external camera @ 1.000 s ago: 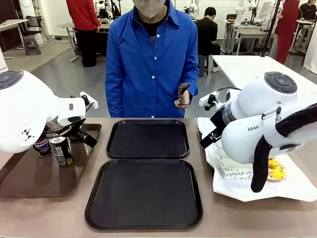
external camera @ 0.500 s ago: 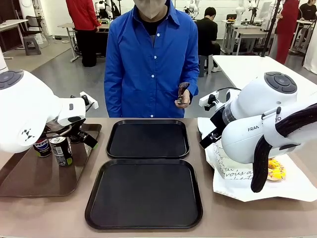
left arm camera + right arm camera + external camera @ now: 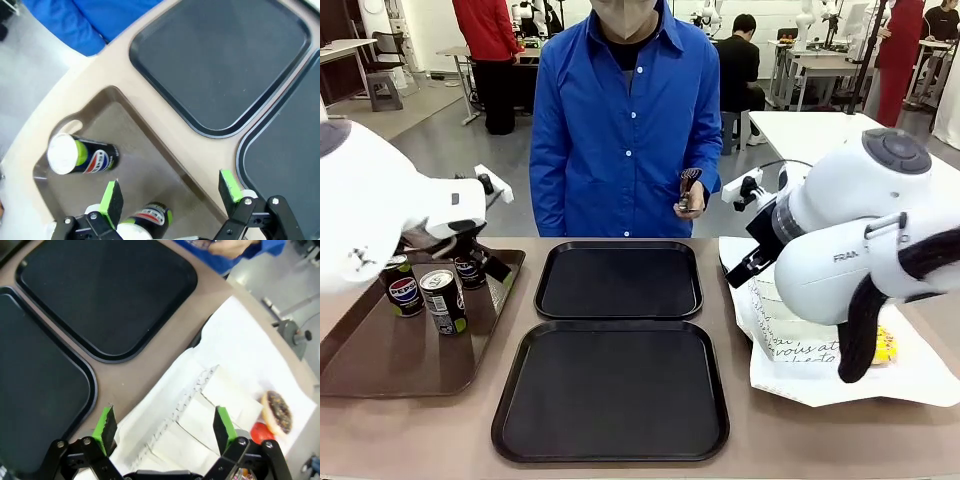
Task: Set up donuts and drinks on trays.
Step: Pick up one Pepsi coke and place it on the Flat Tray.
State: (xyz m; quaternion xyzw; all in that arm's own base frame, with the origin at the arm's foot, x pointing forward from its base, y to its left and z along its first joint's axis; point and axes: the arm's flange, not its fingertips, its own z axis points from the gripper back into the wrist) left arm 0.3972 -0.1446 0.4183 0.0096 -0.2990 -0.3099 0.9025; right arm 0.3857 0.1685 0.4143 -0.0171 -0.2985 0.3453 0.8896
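Front view: the near black tray (image 3: 610,390) lies mid-table, and a second one, the far black tray (image 3: 618,280), lies just behind it. Left of the near black tray a brown tray (image 3: 380,365) carries three upright cans (image 3: 442,302). The left arm (image 3: 380,220) hangs over them and partly hides the farthest can. Right of the near black tray lies a white paper sheet (image 3: 920,385). On it are printed paper sleeves (image 3: 790,345) and a yellow donut (image 3: 883,347), which the right arm (image 3: 850,250) mostly covers. Beyond the far black tray stands a person in a blue shirt (image 3: 620,120), one hand (image 3: 690,198) holding a small dark thing. A second ago the left arm sat lower and only two cans showed; it has since risen. The right arm has lifted slightly and hides more of the yellow donut.

Left wrist view: the left fingers (image 3: 111,197) are spread wide and grip nothing. They hang above the brown tray's edge beside the near black tray. Two cans show clearly, one low between the fingers and one farther off.

Right wrist view: the right fingers (image 3: 106,422) are also spread and empty, above the paper sleeves beside the near black tray. A chocolate donut (image 3: 278,411) and a red donut (image 3: 261,432) lie on the sheet's far side from that tray.
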